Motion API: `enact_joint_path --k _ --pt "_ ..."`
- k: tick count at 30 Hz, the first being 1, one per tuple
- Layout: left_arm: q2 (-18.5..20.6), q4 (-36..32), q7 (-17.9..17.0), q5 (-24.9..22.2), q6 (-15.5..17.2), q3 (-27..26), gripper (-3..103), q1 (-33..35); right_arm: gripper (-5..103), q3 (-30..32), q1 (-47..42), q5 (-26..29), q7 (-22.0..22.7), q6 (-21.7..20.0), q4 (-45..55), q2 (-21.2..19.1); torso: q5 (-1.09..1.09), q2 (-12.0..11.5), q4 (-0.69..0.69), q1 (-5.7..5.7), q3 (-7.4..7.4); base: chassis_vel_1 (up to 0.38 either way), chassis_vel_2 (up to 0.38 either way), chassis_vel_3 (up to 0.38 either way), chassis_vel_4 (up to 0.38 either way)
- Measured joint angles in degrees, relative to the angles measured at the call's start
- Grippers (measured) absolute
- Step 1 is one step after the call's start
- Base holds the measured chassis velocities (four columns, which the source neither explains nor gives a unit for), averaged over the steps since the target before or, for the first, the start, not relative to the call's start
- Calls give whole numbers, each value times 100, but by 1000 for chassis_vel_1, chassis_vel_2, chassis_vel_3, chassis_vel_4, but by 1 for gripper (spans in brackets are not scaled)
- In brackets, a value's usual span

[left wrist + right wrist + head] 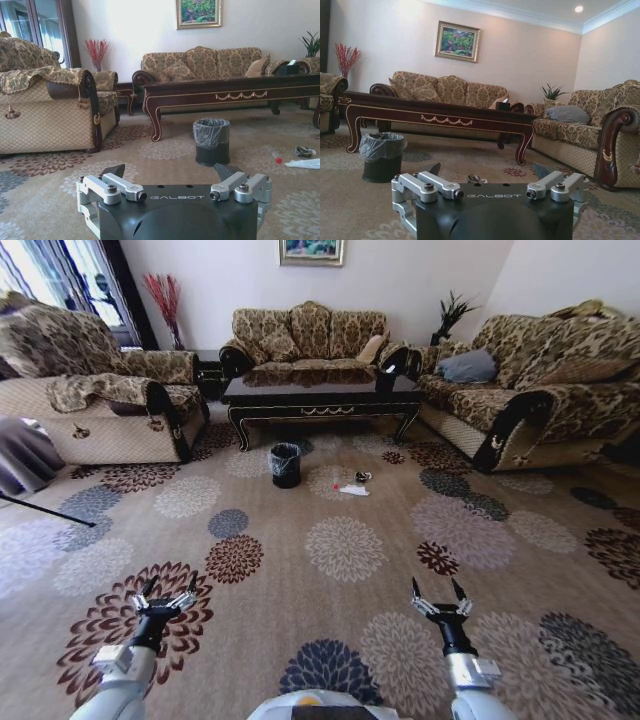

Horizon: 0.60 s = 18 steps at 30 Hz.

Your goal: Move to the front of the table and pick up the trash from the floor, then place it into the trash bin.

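The long dark table (320,398) stands far ahead among the sofas. On the carpet in front of it sits the black trash bin (285,464) with its grey liner. To the bin's right lies the trash: white paper (353,490), a small wrapper (363,477) and a red-tipped tube (336,485). My left gripper (166,592) and right gripper (437,590) hover low over the carpet near me, both open and holding nothing. The left wrist view has the left gripper (170,171), bin (212,141), tube (277,159), wrapper (303,150) and paper (305,163). The right wrist view has the right gripper (488,170), bin (382,156) and table (435,112).
Patterned sofas ring the table: one on the left (110,400), one behind (310,335), one on the right (540,390). A black tissue box (386,380) sits on the table. A thin black rod (45,510) lies at the far left. Open carpet stretches between me and the bin.
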Motion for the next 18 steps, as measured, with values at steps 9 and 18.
enact_joint_path --k 9,18 --pt "108 -19 9 -207 -12 -96 100 107 100 70 -147 -44 -58 104 -74 25 0 -192 -1 -53 -138 0 0 0 0" --pt "26 34 10 -187 21 -9 100 26 100 64 -134 -26 -67 84 -149 26 0 -425 0 -109 -313 0 0 0 0"
